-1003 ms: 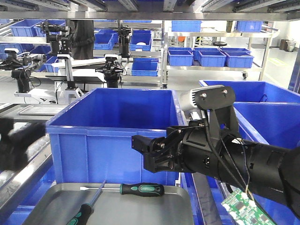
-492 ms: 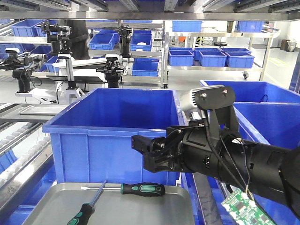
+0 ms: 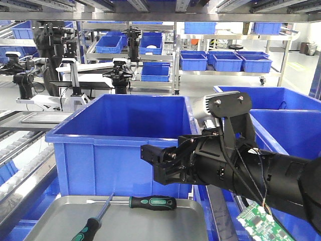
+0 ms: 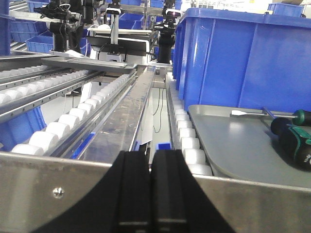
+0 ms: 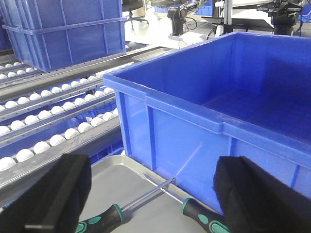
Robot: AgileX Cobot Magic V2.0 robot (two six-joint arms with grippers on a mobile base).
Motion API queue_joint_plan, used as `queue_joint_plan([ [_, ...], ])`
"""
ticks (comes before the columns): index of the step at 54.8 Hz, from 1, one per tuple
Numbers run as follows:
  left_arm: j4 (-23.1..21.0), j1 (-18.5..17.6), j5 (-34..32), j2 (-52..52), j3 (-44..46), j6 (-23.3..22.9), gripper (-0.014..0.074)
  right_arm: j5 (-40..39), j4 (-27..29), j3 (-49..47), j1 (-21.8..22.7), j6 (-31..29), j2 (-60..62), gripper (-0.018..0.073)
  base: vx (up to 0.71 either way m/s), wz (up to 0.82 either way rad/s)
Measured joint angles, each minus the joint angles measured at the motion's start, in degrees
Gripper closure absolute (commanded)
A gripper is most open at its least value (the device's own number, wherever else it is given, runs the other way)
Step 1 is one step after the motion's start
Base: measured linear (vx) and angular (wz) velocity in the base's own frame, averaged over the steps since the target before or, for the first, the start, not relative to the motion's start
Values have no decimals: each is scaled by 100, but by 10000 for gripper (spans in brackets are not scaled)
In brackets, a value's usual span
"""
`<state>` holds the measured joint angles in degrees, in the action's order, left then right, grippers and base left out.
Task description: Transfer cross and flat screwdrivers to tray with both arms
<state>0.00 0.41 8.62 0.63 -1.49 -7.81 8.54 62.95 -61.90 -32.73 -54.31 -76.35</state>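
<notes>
above tray: open | behind: blue bin wall blocks | left: roller rails

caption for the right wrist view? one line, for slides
Open right gripper hovering above two screwdrivers on the grey tray, beside a blue bin.

Matt grey metal tray, glossy blue plastic bin, seemingly rubbery handles

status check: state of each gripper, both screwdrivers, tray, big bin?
Left gripper: shut, empty.
Right gripper: open, empty, above tray.
Near screwdriver: lying in tray.
Far screwdriver: lying in tray, by the bin.
Tray: holds both screwdrivers.
Bin: upright, open-topped, looks empty.
</notes>
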Motion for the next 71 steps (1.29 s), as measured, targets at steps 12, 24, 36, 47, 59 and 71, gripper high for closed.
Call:
queue_joint_plan([
  [12,0,0,7,0,0,-2,602,0,0,0,0,0,0,-27,0,0],
  [24,0,0,7,0,0,-2,602,-68,0,0,0,0,0,-27,0,0],
  [36,0,0,9,0,0,-2,602,-113,-59,0,0,25,0,80,0,0],
  [47,0,0,9,0,0,-2,602,-138,-1814,389,0,1936,440,433,0,0],
  [59,0,0,9,0,0,-2,602,-1234,-4938,2895,8,4711,2372,571,0,0],
  [71,0,0,9,0,0,-2,602,-1899,-5783,5101,862,6025,4016,570,0,0],
])
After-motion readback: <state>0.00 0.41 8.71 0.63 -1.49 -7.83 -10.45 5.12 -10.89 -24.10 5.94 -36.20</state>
